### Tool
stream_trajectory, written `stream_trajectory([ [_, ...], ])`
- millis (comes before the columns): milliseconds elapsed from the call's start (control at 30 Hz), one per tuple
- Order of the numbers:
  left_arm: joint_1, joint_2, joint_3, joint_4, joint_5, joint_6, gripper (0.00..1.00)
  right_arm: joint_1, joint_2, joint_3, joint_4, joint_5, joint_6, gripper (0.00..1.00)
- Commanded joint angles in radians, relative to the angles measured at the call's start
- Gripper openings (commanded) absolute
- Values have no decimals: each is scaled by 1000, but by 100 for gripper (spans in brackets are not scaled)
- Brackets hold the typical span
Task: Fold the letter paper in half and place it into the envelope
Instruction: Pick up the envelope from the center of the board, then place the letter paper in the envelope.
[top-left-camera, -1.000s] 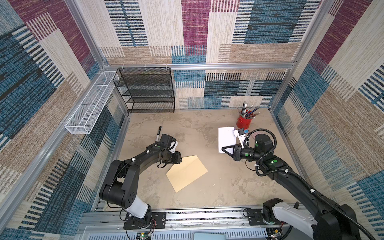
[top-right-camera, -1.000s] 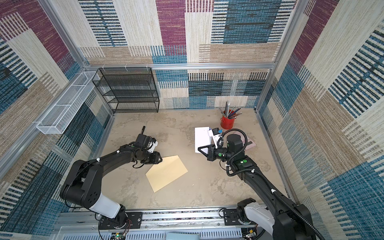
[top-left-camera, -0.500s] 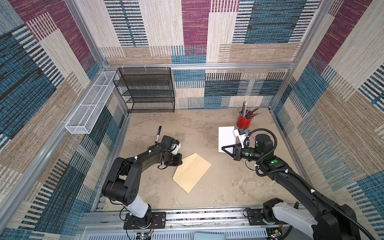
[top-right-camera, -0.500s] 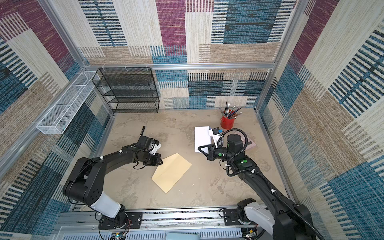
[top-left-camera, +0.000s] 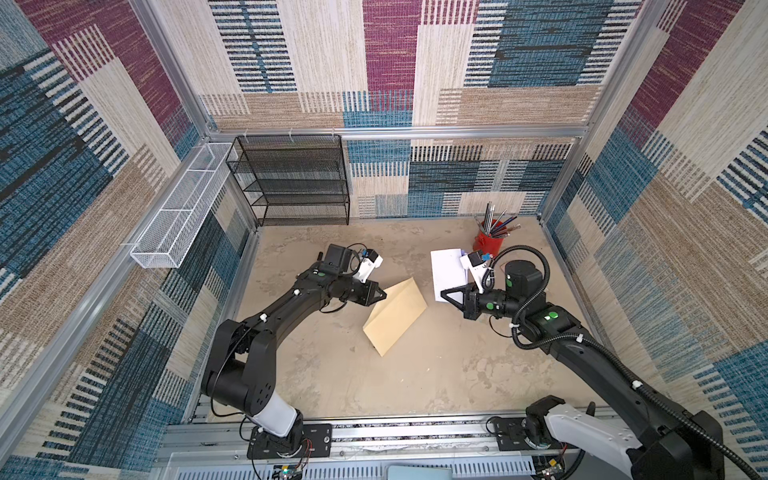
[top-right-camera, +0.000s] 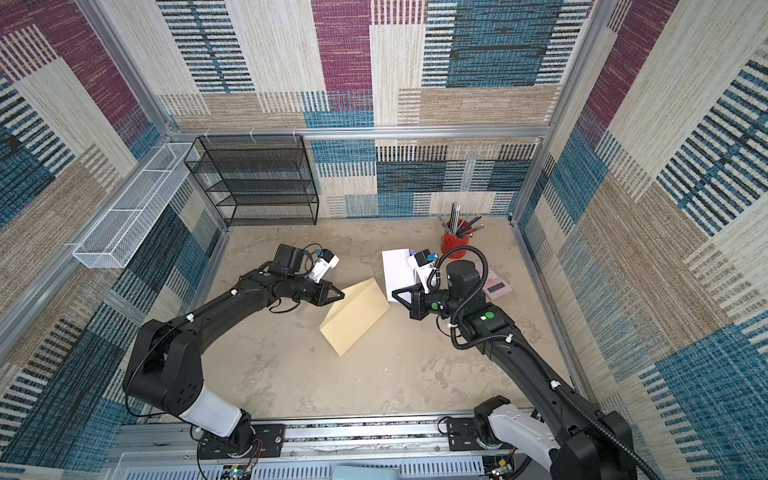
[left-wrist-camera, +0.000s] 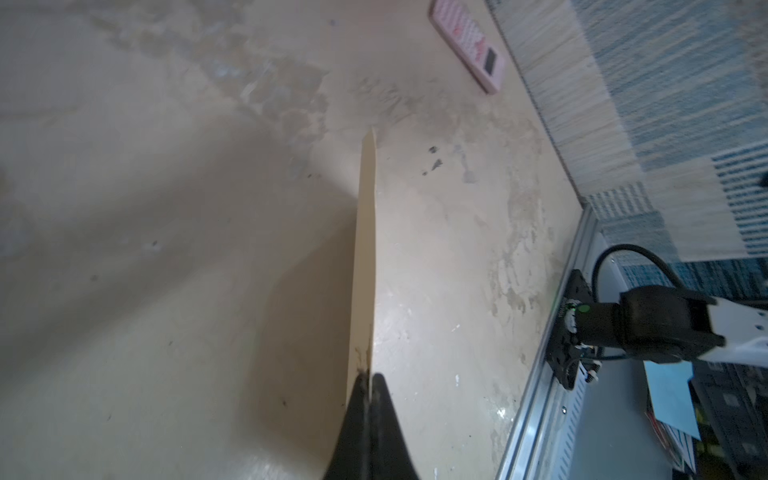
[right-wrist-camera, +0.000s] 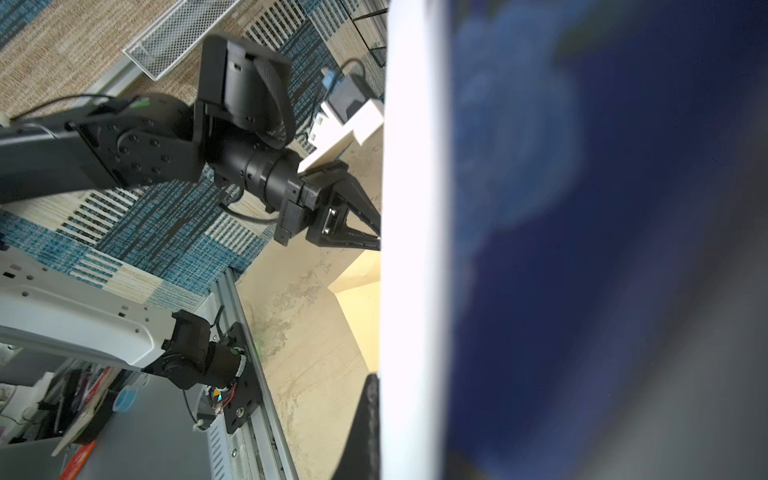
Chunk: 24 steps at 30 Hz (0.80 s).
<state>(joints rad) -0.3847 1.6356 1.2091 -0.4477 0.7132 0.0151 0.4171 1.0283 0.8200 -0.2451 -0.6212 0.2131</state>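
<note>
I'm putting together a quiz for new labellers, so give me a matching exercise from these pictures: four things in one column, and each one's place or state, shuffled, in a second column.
Column A
1. tan manila paper envelope
2. white rectangular letter paper
3. red cup of pencils
4. black wire-mesh shelf rack

Column B
a. stands against the back wall, on the left arm's side
b. pinched at its edge by the shut left gripper
c. stands upright near the far right corner
d. pinched at its edge by the shut right gripper

Pairs: 1-b, 2-d, 3-c, 4-a
</note>
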Motion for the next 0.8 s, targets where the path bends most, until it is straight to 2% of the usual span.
stream_trajectory([
  [0,-31,84,158,-268,99,214,0,34,-27,31,-83,94,-86,0],
  [100,-66,169,304,-406,95,295,0,81,-52,53,-152,174,-137,0],
  [200,-77,213,374,-451,100,327,0,107,-65,73,-223,259,-175,0],
  [500,-78,202,454,-555,215,476,0,217,-55,86,-269,398,-270,0],
  [767,-78,212,487,-629,278,615,0,274,-27,109,-278,449,-347,0],
])
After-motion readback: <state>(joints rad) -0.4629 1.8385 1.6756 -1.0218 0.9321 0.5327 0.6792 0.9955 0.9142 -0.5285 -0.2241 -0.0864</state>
